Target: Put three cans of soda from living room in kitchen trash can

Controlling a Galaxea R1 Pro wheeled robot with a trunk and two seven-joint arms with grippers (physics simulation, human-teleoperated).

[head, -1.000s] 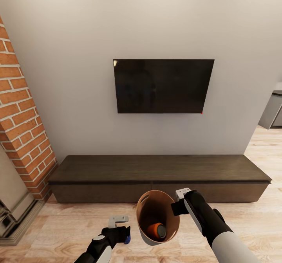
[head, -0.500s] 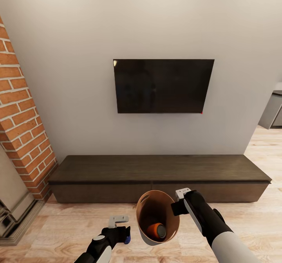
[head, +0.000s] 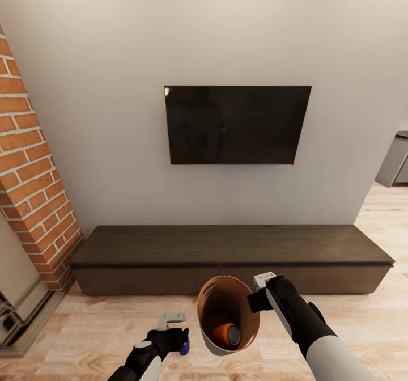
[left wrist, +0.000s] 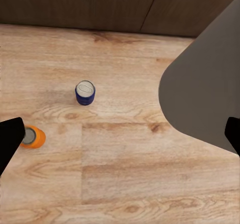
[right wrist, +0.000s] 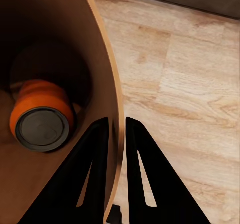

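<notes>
Right gripper [right wrist: 116,129] pinches the tan-lined round trash bin's [head: 211,307] rim, orange soda can [right wrist: 42,116] inside; left gripper [left wrist: 120,134] spread wide, empty.

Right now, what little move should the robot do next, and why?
Probably lower the open left pincer toward the blue can. It stands upright on the floor beside an orange can, while the right pincer already pinches the bin rim, one orange can inside.

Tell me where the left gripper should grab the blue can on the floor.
Grip the blue can around its round side wall, coming down from above: it stands upright on the floor, grey top up, with bare boards around it. The left gripper hangs above, jaws wide apart.
</notes>
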